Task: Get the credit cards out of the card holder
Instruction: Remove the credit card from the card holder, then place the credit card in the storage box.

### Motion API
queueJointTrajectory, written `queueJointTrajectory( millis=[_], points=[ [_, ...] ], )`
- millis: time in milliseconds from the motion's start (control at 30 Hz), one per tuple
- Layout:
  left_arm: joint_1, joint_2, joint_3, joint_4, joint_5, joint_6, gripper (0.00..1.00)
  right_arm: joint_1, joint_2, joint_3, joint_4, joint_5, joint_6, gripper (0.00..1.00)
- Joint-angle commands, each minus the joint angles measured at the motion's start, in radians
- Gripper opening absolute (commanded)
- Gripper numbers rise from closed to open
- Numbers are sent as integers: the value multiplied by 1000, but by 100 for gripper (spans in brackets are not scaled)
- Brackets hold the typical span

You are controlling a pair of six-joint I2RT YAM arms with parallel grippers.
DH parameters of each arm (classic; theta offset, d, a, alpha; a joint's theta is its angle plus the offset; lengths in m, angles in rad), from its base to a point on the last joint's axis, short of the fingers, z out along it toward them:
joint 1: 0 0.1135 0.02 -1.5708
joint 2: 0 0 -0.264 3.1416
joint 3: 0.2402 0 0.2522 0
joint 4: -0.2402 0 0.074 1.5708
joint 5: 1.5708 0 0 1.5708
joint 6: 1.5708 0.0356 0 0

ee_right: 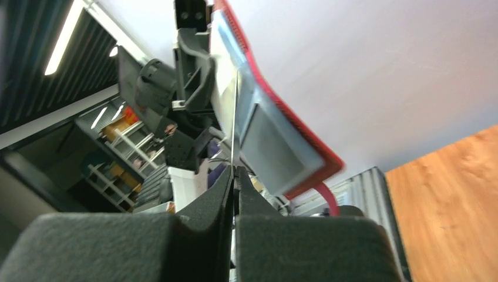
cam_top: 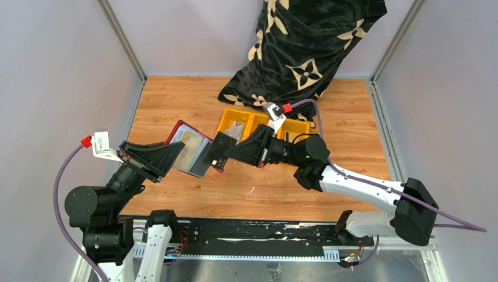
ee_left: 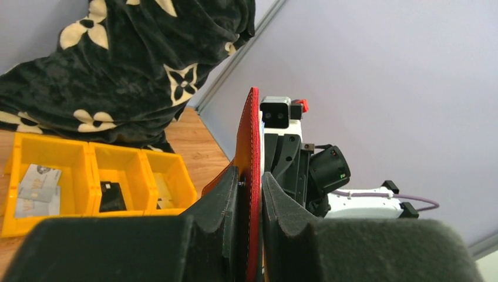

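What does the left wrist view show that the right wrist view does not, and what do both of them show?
Only the left wrist view: the yellow bin with loose cards in one end compartment, the black flowered cloth, and the left fingers clamping the card holder, seen edge-on. Only the right wrist view: the holder's silvery-grey inside, and the right fingers pinching a thin credit card at the holder. Both: the red-edged card holder.

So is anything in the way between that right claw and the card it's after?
Nothing visible. The right gripper is shut on the edge of a credit card that is already out of the card holder, which the left gripper holds up, open.
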Motion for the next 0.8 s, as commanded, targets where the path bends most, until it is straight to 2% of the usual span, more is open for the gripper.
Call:
queueJointTrajectory(
  millis=[0,133,267,333,433,533,767],
  points=[
    [-6,15,29,6,-31,22,1,-149,-104,-58,-121,-54,23,0],
    [-6,14,21,16,-9,24,1,-371,-215,-11,-591,-74,-201,0],
    [-6,10,17,20,20,35,1,-493,-171,92,-980,-59,-431,0],
    [-6,6,8,34,36,33,1,-541,-96,135,-1063,-61,-514,0],
    [-6,2,5,40,54,41,1,-574,32,211,-1213,14,-623,0],
    [-6,-6,9,32,67,56,1,-578,166,289,-1258,56,-673,0],
    [-6,-18,21,18,75,80,1,-576,448,473,-1300,31,-681,0]
  ],
)
